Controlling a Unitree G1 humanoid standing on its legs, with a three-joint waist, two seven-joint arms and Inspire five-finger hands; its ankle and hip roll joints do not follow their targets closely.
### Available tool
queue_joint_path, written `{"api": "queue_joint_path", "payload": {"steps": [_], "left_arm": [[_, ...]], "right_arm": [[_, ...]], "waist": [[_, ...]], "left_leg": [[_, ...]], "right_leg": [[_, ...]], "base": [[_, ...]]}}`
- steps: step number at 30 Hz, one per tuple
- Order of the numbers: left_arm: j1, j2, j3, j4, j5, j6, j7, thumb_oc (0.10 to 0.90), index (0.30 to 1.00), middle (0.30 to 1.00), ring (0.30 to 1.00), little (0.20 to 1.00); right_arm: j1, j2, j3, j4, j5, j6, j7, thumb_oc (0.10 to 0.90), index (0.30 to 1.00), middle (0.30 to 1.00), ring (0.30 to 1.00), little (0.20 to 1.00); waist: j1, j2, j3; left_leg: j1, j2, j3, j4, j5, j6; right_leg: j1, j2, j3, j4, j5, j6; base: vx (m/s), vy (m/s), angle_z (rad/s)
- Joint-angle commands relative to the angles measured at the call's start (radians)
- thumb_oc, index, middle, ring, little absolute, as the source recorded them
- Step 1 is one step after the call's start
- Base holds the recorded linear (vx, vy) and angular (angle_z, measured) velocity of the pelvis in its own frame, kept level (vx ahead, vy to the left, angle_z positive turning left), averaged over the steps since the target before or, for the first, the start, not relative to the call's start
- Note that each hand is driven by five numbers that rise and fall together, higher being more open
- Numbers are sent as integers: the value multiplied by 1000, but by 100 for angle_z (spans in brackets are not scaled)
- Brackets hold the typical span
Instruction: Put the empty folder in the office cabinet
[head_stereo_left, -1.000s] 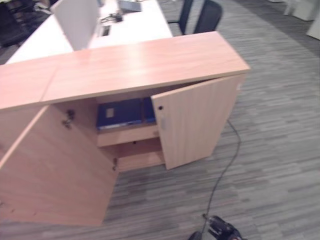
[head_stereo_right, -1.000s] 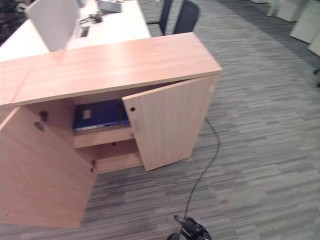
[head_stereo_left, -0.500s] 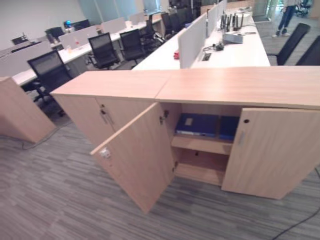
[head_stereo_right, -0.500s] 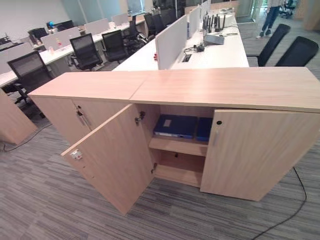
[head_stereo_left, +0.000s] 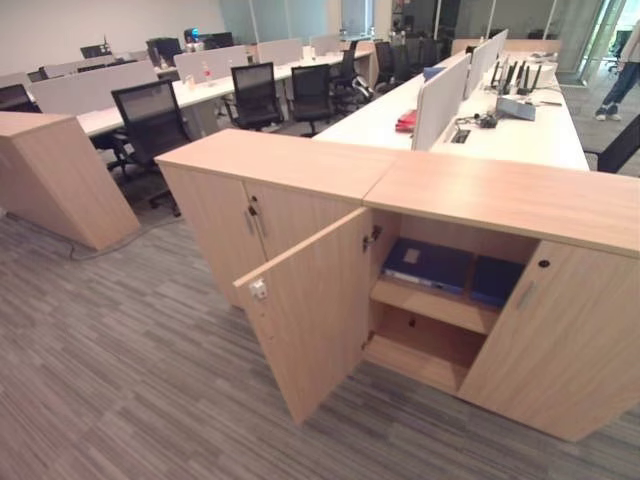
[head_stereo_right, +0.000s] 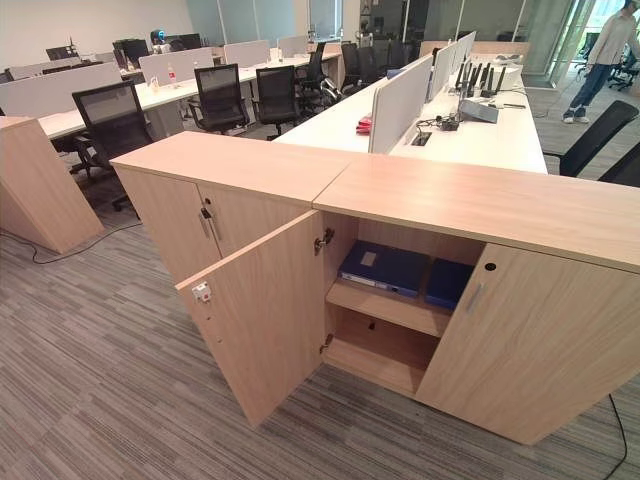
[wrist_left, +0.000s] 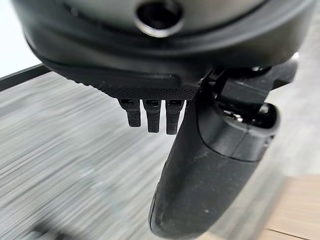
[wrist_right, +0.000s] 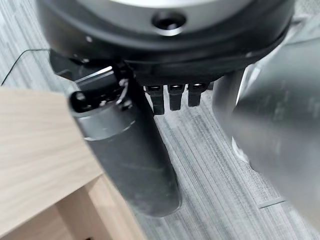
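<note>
Judging by the blue folder (head_stereo_right: 383, 267) lying flat on the upper shelf (head_stereo_right: 388, 306) of the open cabinet (head_stereo_right: 480, 205), your placing looks done; left hand (wrist_left: 210, 165) and right hand (wrist_right: 130, 150) hang empty, fingers straight, doors unclosed

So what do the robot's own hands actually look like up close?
Both are dark and chunky. The left hand has a matte black housing with a finely textured strip, a thick rounded black thumb, and a row of short black fingers beside it. The right hand looks alike, though its smooth cylindrical thumb is dark grey with a slight sheen. Each wrist has a rounded black collar.
</note>
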Motion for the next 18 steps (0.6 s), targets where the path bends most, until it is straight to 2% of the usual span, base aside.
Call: {"api": "queue_joint_path", "payload": {"steps": [1, 5, 7, 8, 18], "left_arm": [[-157, 91, -14, -37, 56, -111, 40, 800, 900, 900, 900, 900], [-234, 220, -35, -38, 75, -103, 9, 800, 900, 900, 900, 900], [-266, 265, -56, -76, 121, -94, 4, 800, 900, 900, 900, 900], [-310, 296, -92, -47, 180, -79, -7, 800, 900, 900, 900, 900], [-498, 341, -201, 2, 219, -65, -25, 800, 900, 900, 900, 900]], "right_arm": [[-56, 6, -3, 50, 9, -19, -3, 800, 900, 900, 900, 900], [-29, -17, 3, 67, -31, 0, 19, 800, 900, 900, 900, 900], [-27, -25, 9, 67, -48, 0, 20, 800, 900, 900, 900, 900], [-25, -28, 21, 60, -47, 5, 27, 800, 900, 900, 900, 900], [-17, -52, 40, 42, -78, 16, 45, 800, 900, 900, 900, 900]], "waist": [[-38, -6, 53], [-76, -14, 32], [-80, -19, 20], [-86, -20, 15], [-117, -11, -8]], "left_leg": [[-17, 21, 79, -8, -114, -78], [-19, 24, 73, -8, -110, -82], [-22, 30, 82, -8, -108, -83], [-12, 35, 91, -8, -112, -85], [24, 35, 118, -8, -133, -85]], "right_leg": [[-73, 133, 267, -182, 52, 8], [-47, 169, 282, -234, 65, 14], [-35, 175, 284, -264, 72, 15], [-27, 182, 295, -267, 67, 14], [-3, 176, 307, -277, 66, 22]], "base": [[-9, -8, 86], [54, -60, 33], [44, -53, -6], [46, -45, -17], [29, -2, -13]]}}
